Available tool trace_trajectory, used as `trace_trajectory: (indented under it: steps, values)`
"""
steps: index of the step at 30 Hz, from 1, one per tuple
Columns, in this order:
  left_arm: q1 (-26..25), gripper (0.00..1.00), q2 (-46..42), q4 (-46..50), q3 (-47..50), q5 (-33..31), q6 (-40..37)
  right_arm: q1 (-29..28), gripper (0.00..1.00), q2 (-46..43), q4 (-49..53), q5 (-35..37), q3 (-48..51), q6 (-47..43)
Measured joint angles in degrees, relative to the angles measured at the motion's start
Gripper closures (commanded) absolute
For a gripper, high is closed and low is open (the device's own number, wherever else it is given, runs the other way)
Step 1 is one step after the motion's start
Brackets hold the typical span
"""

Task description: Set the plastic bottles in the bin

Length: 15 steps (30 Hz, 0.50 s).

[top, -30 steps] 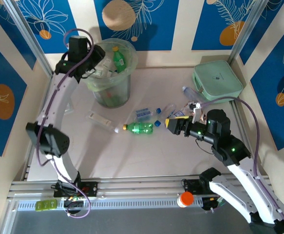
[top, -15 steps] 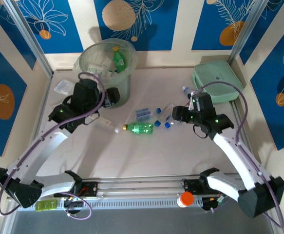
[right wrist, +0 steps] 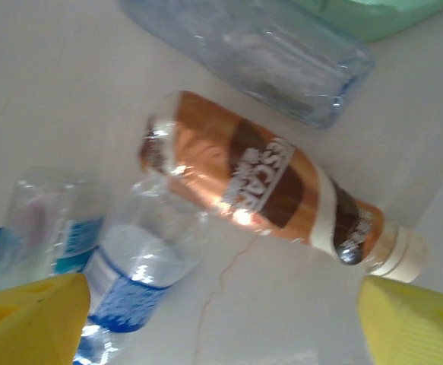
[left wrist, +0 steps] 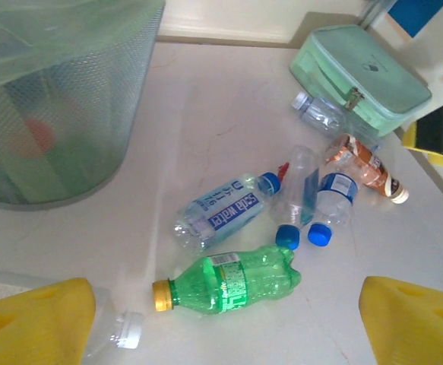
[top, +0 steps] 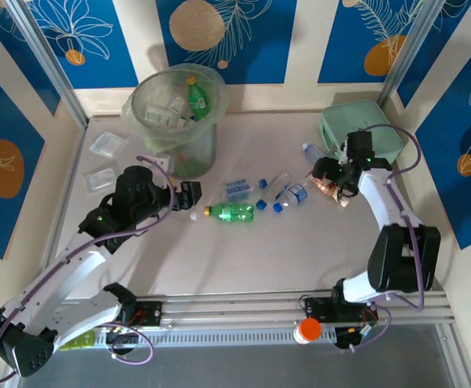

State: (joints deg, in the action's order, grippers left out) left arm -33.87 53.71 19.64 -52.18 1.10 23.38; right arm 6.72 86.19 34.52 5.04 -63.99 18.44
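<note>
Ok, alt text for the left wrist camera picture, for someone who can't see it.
A green bottle with a yellow cap lies on a table beside three clear blue-capped bottles, framed by the yellow fingers of the open left gripper. A pale-green bin stands upper left; a mint-green case and a brown-labelled bottle lie upper right.

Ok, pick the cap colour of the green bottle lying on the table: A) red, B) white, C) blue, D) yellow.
D: in the left wrist view the green bottle lies on its side with a yellow cap on its end.
</note>
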Motion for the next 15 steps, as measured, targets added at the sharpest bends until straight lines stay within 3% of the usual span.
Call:
trace_trajectory:
  steps: [6,15]
  values:
    - [-3.2,0.1,-0.7,-0.4,0.0,-0.3,-2.9,3.3,0.0,6.7,-0.4,-8.8,-3.5,-2.8]
    - [-4.5,0.09,-1.5,-0.4,0.0,-1.2,-5.1,3.5,0.01,16.0,2.4,-8.7,-11.0,-6.8]
